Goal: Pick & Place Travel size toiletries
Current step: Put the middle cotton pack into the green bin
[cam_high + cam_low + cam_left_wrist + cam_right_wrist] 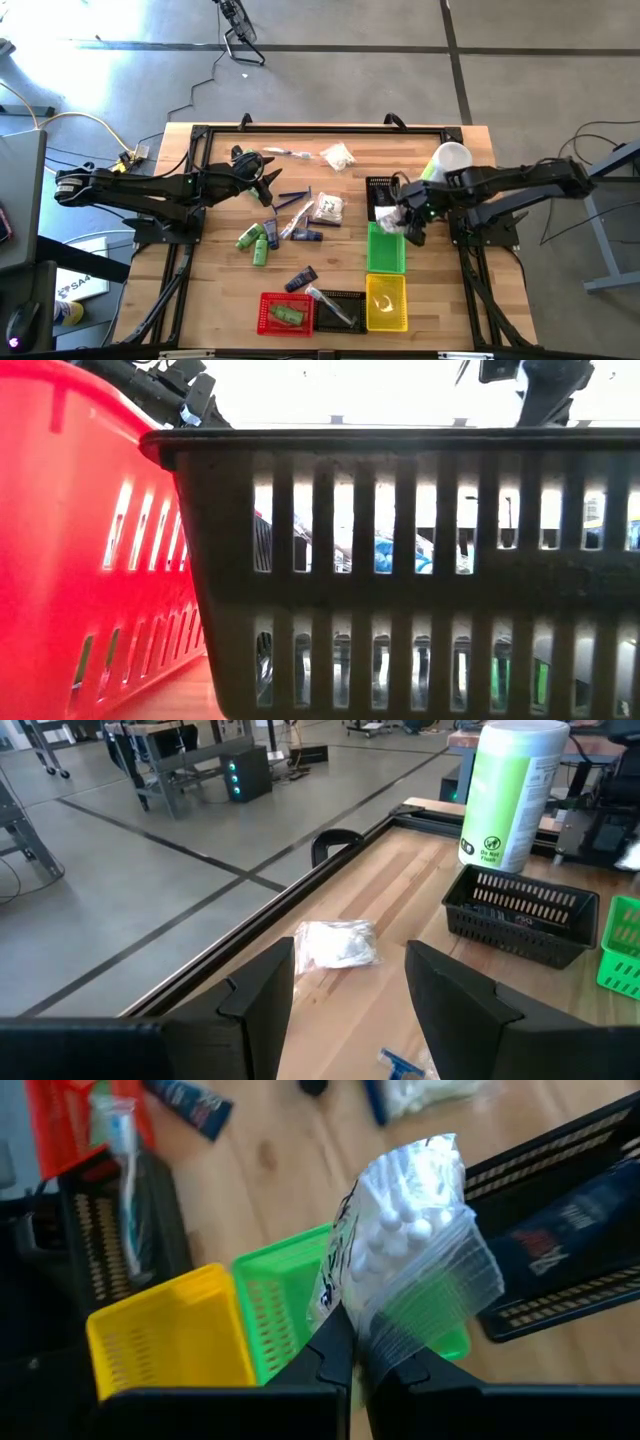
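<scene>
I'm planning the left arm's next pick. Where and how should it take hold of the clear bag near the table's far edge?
The clear bag lies flat and crumpled on the wood, nothing touching it, straight ahead of the open left gripper. Probably best to come straight down from above and pinch its bunched middle, where the soft plastic is thickest, with the fingers across its narrower width.

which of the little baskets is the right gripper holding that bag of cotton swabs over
The green basket, between the black basket and the yellow basket. The right gripper pinches the clear swab bag above it.
</scene>
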Available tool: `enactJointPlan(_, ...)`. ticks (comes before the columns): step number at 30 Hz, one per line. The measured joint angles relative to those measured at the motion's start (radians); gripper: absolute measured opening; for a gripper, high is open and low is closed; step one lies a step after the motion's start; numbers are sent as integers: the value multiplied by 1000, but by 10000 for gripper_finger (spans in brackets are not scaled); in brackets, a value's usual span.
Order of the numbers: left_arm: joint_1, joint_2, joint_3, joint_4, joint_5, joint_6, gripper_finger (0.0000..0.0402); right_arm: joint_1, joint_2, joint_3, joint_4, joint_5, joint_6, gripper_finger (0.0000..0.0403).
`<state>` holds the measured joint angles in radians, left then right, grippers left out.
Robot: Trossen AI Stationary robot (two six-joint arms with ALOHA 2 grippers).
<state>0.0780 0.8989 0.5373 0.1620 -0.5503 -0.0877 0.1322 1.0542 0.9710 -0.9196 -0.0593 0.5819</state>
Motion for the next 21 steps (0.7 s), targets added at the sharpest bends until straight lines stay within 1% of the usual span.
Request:
enactJointPlan(6, 0, 0, 0, -1, 0, 0, 188, 65, 0, -14, 9, 1, 73, 3)
enactJointPlan(11, 0, 0, 0, -9, 0, 0, 188, 114, 0, -105, 58, 8, 182, 3)
enactJointPlan(16, 0, 0, 0, -8, 0, 1, 188, 156, 0, -213, 174, -3, 286, 3)
enactJointPlan(21, 0, 0, 0, -8, 0, 4, 188, 198, 0, -257, 279, 7, 315, 3)
